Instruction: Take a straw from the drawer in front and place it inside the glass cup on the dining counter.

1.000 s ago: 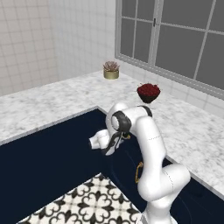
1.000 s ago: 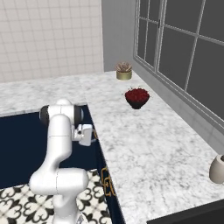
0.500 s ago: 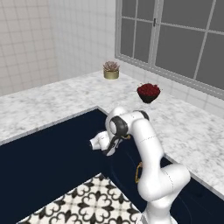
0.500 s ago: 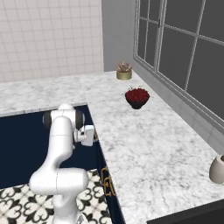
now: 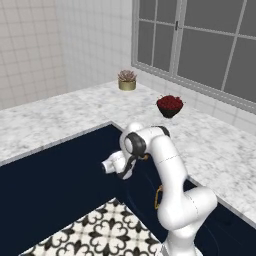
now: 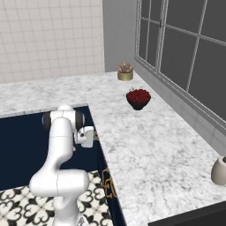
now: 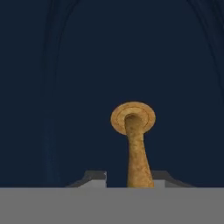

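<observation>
The navy-blue drawer front [image 7: 65, 87] faces the hand camera at close range. Its brass handle [image 7: 133, 131] stands straight ahead and runs down between my two fingertips [image 7: 94, 177]. My gripper [image 7: 129, 178] is open, one finger on each side of the handle; the right finger is close to it and the left one stands apart. From the base, the gripper [image 5: 128, 170] [image 6: 94, 137] is pressed toward the navy cabinet face just under the marble worktop's edge. The straw is hidden inside the shut drawer. The glass cup and the dining counter are out of view.
An L-shaped marble worktop [image 5: 50, 120] wraps the corner under a window. On it stand a dark bowl of red fruit [image 5: 170, 105] [image 6: 138, 98], a small potted succulent [image 5: 127, 80] [image 6: 125, 71] and a beige vase [image 6: 219, 171]. A second brass handle [image 5: 159, 197] sits lower on the cabinet. Patterned floor tiles [image 5: 105, 235] lie below.
The arm's elbow has sunk a little and the hand has eased lower and closer to the drawer front. Nothing on the worktop has moved.
</observation>
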Robot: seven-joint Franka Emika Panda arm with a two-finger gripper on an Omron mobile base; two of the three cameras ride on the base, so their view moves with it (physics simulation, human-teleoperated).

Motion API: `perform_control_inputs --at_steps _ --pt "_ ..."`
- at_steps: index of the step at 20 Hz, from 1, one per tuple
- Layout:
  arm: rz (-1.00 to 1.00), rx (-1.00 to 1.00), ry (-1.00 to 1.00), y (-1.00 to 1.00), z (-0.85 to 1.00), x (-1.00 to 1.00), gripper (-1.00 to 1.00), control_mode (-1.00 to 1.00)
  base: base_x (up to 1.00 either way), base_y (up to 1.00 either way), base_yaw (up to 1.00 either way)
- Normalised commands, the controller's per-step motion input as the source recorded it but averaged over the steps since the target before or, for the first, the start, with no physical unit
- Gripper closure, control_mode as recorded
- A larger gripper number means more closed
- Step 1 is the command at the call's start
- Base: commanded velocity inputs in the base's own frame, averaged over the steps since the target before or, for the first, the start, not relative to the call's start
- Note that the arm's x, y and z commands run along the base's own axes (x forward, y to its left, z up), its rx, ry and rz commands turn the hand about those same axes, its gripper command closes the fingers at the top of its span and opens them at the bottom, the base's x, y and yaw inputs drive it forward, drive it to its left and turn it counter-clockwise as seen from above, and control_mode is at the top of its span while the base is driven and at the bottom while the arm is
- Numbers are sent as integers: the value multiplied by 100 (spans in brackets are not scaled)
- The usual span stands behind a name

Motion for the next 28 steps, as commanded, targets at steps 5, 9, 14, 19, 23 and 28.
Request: perform_control_inputs --at_steps 5,9,14,19,23,28 --pt "6 4 1 39 2 -52 100 -100 0 0 0" --pt "4 7 8 58 14 -61 100 -100 0 0 0" --pt "4 9 11 66 21 -63 100 -100 0 0 0" --pt "5 8 9 76 23 -63 100 -100 0 0 0" --pt "5 6 8 83 24 -64 100 -100 0 0 0" --pt "4 5 6 86 31 -59 -100 -100 0 0 0"
